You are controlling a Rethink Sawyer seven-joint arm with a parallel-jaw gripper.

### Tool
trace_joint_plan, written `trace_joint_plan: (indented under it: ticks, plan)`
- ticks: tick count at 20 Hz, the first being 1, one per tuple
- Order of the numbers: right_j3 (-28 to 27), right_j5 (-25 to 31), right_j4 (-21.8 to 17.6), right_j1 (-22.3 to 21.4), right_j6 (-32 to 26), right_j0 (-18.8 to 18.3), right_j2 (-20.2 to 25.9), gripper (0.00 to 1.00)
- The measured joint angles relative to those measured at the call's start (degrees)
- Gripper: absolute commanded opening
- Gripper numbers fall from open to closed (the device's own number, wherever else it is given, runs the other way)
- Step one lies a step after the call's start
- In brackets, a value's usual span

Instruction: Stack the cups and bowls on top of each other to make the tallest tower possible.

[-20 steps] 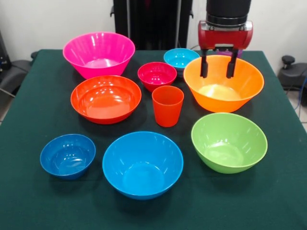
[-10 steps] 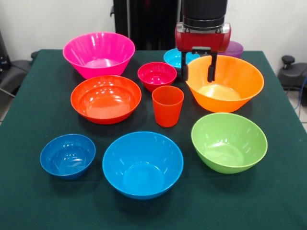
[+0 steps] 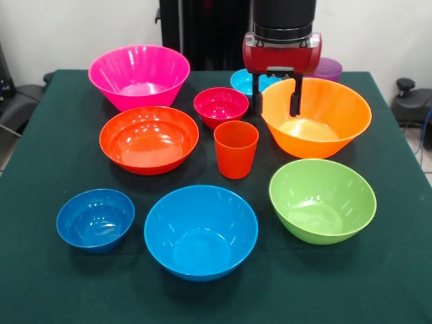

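- A dark green cloth covers the table (image 3: pixel 40 283), with a pale wall behind and the robot's black pedestal (image 3: pixel 214 34) at the far side.
- Nothing is stacked yet; there is no tower, and every piece sits apart on the cloth.
- The gripper (image 3: pixel 275 96) hangs over the left rim of the orange bowl (image 3: pixel 317 121), its two black fingers parted, one outside the wall and one inside, grasping nothing.
- The step in hand looks like a reach toward the orange-red cup. To do it well, the fingers should straddle the wall squarely and go low enough to bite below the flared lip before closing, since glossy plastic is likely to slip.
- The cyan bowl (image 3: pixel 244 81) stands just behind the gripper, so the outer finger needs care not to knock it.
- The orange-red cup (image 3: pixel 235 148) stands at the table's middle, with the red-orange bowl (image 3: pixel 148 140) to its left and the sky-blue bowl (image 3: pixel 200 231) in front.
- The pink bowl (image 3: pixel 139 75), magenta-red bowl (image 3: pixel 221 106), lime green bowl (image 3: pixel 322 200) and dark blue bowl (image 3: pixel 94 219) ring the rest.
- The purple cup (image 3: pixel 329 69) peeks out behind the orange bowl.
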Motion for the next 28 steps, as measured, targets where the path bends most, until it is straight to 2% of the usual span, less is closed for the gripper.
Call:
trace_joint_plan:
  ticks: [15, 28]
  plan:
    - [0.00, -0.56, -3.81, 2.58, 0.00, -2.51, 1.09, 1.00]
    - [-0.01, -7.19, -7.74, 8.06, 0.00, -3.75, 1.86, 1.00]
